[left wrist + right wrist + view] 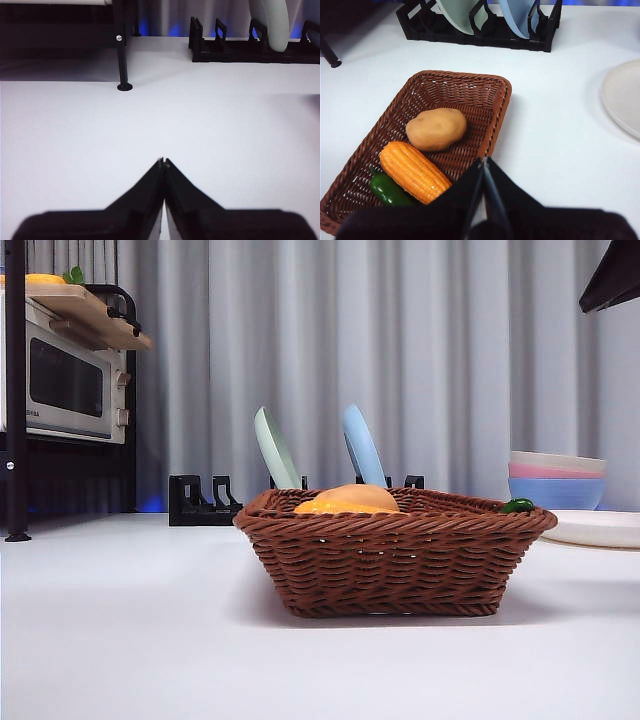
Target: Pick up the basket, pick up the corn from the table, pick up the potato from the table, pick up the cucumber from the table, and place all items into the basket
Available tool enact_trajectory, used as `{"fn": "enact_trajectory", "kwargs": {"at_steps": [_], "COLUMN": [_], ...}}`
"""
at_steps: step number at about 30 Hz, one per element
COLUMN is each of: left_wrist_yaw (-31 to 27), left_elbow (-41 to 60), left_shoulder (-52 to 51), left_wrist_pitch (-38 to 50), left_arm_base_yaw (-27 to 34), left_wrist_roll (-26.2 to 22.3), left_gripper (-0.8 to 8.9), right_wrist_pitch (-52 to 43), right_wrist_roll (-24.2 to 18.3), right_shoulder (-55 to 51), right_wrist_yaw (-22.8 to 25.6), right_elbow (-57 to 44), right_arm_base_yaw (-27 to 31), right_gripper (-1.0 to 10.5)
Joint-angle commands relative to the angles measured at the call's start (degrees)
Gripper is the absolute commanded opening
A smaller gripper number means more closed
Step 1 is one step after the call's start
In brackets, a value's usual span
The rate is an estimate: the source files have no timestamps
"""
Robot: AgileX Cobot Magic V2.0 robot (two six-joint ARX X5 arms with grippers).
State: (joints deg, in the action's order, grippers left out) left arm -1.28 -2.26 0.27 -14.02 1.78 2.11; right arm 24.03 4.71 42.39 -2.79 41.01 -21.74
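Packing apparently finished: corn (414, 171), potato (436, 129), cucumber (387, 189) inside basket (492, 130); both grippers, right (483, 165) and left (163, 162), pressed together, empty; next, likely only retreat.

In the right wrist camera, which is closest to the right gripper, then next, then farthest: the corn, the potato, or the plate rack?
1. Corn, in the basket, next to the right gripper.
2. Potato, farther along in the basket.
3. Plate rack, beyond the basket.

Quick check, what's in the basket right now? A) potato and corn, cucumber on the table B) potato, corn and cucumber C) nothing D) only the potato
B: the right wrist view shows the potato, the corn and the cucumber all lying inside the basket.
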Motion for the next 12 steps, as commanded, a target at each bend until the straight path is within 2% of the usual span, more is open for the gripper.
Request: {"fn": "enact_trajectory", "kwargs": {"at_steps": [1,9,10,12], "left_wrist_yaw": [0.1,0.1,0.1,0.1], "left_elbow": [0.9,0.9,0.9,0.9], "left_shoulder": [-0.2,-0.2,-0.2,-0.2], "left_wrist_pitch": [0.4,0.4,0.4,0.4], "left_arm_base_yaw": [0.2,0.2,0.2,0.2], "left_wrist_roll": [-0.6,-0.6,-0.6,-0.6], "left_gripper": [-0.03,-0.03,-0.03,-0.03], "right_wrist_pitch": [-0.3,-0.3,-0.3,-0.3], "right_wrist_roll": [0.3,0.3,-0.3,-4.4], "right_shoulder": [-0.1,-0.1,-0.1,-1.2], "right_wrist_yaw": [0.2,0.2,0.2,0.5], "right_elbow": [-0.2,-0.2,-0.2,-0.4], "right_arm_base_yaw": [0.0,0.0,0.0,0.5], "right_gripper": [0.0,0.0,0.0,0.0]}}
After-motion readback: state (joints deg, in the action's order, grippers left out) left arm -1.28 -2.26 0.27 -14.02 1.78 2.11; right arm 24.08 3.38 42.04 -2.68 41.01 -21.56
